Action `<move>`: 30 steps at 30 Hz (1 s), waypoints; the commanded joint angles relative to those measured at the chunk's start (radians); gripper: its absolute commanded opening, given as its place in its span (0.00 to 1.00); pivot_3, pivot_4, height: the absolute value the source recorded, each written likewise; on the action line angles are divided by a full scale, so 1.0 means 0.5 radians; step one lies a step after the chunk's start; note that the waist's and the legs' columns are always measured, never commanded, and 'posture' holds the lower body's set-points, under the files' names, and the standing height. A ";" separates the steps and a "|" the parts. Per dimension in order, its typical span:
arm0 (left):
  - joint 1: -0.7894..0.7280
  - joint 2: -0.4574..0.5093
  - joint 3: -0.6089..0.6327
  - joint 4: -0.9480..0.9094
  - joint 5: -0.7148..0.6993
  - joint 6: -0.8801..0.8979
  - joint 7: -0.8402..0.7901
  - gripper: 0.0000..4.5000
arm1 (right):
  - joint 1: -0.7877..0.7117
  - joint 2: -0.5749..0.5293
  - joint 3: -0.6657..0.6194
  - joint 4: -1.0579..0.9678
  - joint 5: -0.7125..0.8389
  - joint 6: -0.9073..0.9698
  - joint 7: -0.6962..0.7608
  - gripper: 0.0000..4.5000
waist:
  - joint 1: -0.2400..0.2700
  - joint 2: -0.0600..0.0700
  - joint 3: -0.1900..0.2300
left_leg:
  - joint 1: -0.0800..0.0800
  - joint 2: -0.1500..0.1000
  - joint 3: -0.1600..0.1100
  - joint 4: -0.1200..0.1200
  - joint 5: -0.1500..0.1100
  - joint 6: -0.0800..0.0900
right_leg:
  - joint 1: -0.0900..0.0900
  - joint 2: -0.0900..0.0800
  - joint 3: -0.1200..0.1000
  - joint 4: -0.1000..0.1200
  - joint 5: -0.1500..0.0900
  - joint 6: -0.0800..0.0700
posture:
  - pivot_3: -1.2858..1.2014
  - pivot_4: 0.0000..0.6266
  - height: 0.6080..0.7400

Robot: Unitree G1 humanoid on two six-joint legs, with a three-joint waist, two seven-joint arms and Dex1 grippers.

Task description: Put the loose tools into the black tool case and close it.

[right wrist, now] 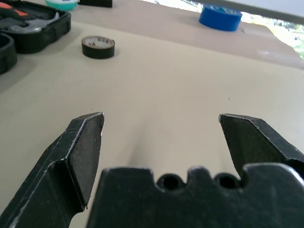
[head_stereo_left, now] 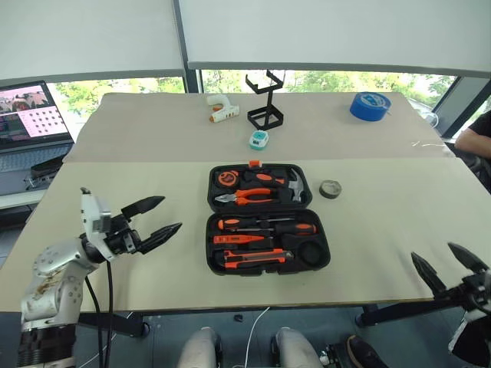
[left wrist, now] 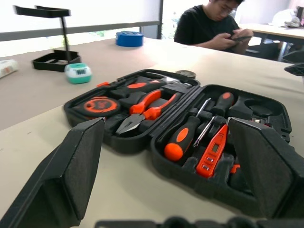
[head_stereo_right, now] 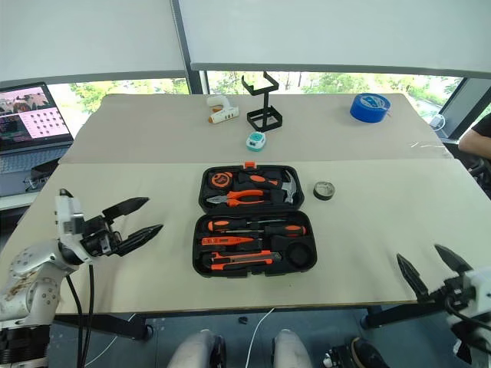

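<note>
The black tool case (head_stereo_left: 209,247) lies open in the middle of the table. Its near half holds two screwdrivers (head_stereo_left: 265,224), a slim orange tester pen (head_stereo_left: 244,239) and the utility knife (head_stereo_left: 257,257); a round slot at its right end is bare. Pliers, a hammer and a tape measure sit in the far half. The small dark grey tape roll (head_stereo_left: 331,188) lies on the table just right of the case. My left gripper (head_stereo_left: 157,217) hovers open to the left of the case, pointing at it. My right gripper (head_stereo_left: 449,268) is open and holds nothing, near the table's front right edge.
At the back stand a black wire stand (head_stereo_left: 265,100), a white glue gun (head_stereo_left: 222,109), a small teal gadget (head_stereo_left: 259,139) and a big blue tape roll (head_stereo_left: 370,105). A laptop (head_stereo_left: 31,115) sits off the left side. A person (left wrist: 209,23) sits at the far right.
</note>
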 commanded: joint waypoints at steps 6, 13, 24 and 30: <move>-0.163 -0.065 -0.181 -0.247 -0.061 0.105 0.146 0.99 | -0.935 -0.653 0.621 0.083 -0.112 0.800 0.293 1.00 | 0.004 0.000 0.002 | 0.000 -0.001 0.003 -0.002 0.000 0.000 | -0.004 0.003 0.007 0.001 0.002 0.002 | 0.52 0.24 1.00; -0.268 -0.173 -0.411 -0.296 0.008 0.155 0.248 0.99 | -1.872 -0.633 1.320 0.850 -0.633 0.778 0.611 1.00 | 0.012 -0.002 0.003 | -0.021 -0.005 0.005 -0.002 0.000 0.001 | -0.025 0.005 0.008 0.002 0.003 0.004 | 0.52 0.24 1.00; -0.252 -0.175 -0.570 -0.349 0.084 0.048 0.153 0.99 | -2.493 -0.295 1.720 1.710 -1.119 0.316 0.740 1.00 | 0.003 -0.001 0.006 | -0.023 -0.004 0.010 -0.001 0.000 0.001 | -0.027 0.004 0.007 0.001 0.003 0.004 | 0.52 0.24 1.00; -0.235 -0.165 -0.596 -0.345 0.090 0.035 0.133 1.00 | -2.633 -0.177 1.797 1.963 -1.312 0.344 0.613 0.76 | -0.003 0.000 0.007 | -0.021 -0.003 0.011 -0.002 0.000 0.001 | -0.027 0.004 0.008 0.003 0.003 0.004 | 0.52 0.24 1.00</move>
